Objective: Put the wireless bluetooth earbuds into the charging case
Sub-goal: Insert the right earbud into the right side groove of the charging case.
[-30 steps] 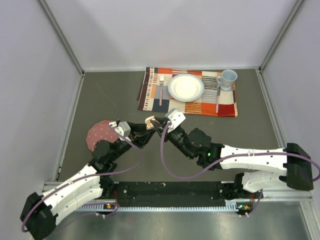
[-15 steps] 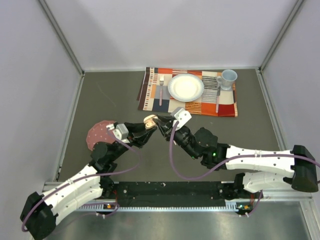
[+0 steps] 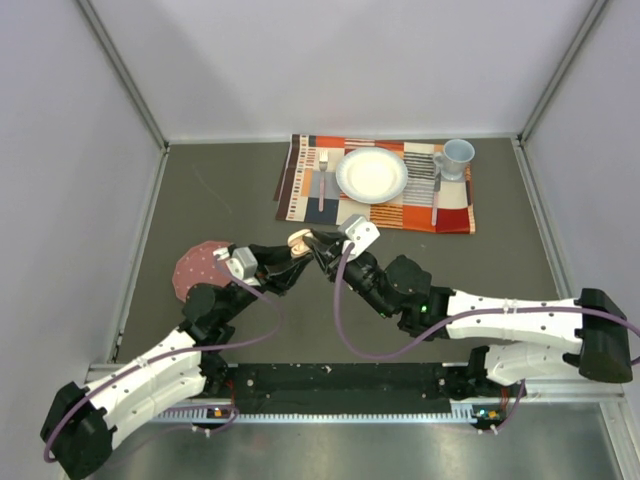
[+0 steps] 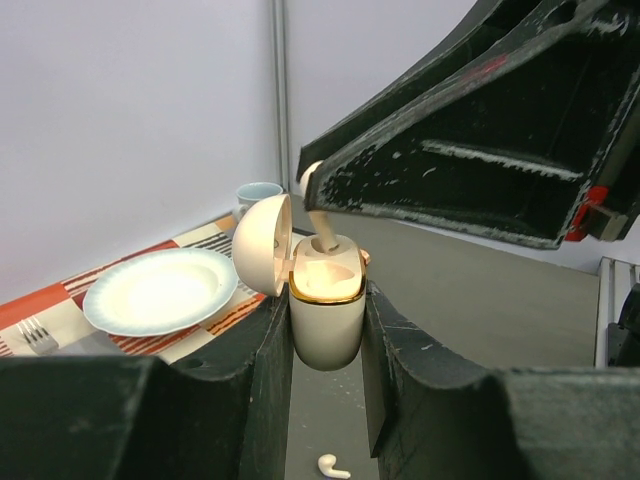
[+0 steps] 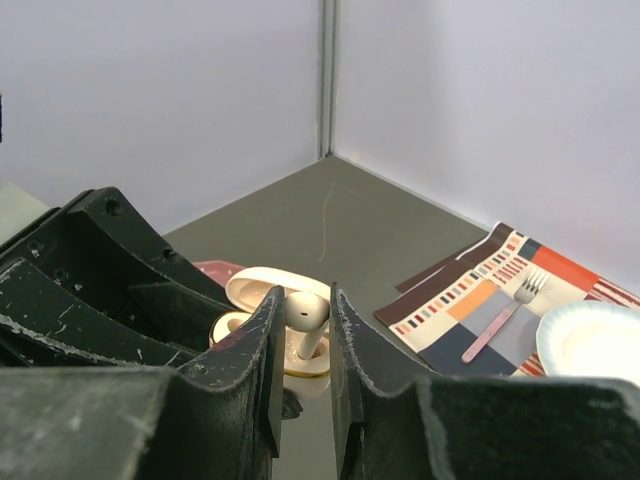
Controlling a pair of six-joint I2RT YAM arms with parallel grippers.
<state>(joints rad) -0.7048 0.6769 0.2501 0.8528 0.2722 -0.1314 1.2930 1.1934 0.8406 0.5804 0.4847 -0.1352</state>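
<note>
My left gripper (image 4: 325, 330) is shut on the white charging case (image 4: 326, 310), whose gold-rimmed lid (image 4: 262, 245) stands open to the left. In the top view the case (image 3: 299, 241) hangs above the dark table between both arms. My right gripper (image 5: 303, 325) is shut on a white earbud (image 5: 305, 312) with its stem reaching down into the case (image 5: 290, 355). From the left wrist view the stem (image 4: 324, 232) enters the case's right socket under the right fingers (image 4: 450, 170). Another earbud (image 4: 333, 465) lies on the table below the case.
A striped placemat (image 3: 300, 180) at the back holds a white plate (image 3: 372, 175), a fork (image 3: 322, 180), a knife (image 3: 435, 195) and a pale blue cup (image 3: 456, 157). A round reddish pad (image 3: 197, 268) lies left of the left arm. Grey walls enclose the table.
The right arm has risen slightly, still holding its earbud at the open case. The left gripper has stayed in place with the case.
</note>
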